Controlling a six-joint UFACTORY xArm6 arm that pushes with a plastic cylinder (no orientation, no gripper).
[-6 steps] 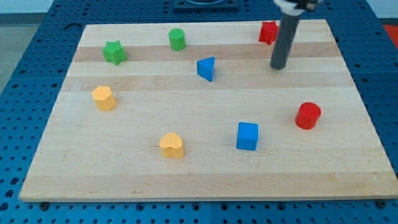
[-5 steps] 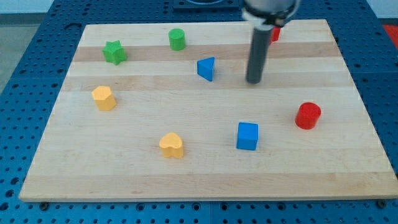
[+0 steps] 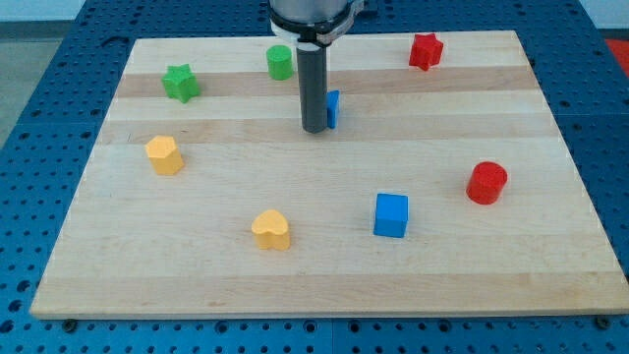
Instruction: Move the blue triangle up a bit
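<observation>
The blue triangle (image 3: 333,108) sits on the wooden board (image 3: 324,285) above the middle, mostly hidden behind my rod. Only its right edge shows. My tip (image 3: 314,129) rests on the board just below and left of the blue triangle, close against it. I cannot tell whether they touch.
A green cylinder (image 3: 280,62) and a green star (image 3: 181,83) stand at the top left. A red star (image 3: 425,50) is at the top right. A red cylinder (image 3: 486,183) is at the right. A blue cube (image 3: 391,214) and two yellow blocks (image 3: 165,154) (image 3: 271,229) lie lower down.
My rod has swept from the view's upper right to the left and down a little, ending in front of the blue triangle. No block has visibly moved.
</observation>
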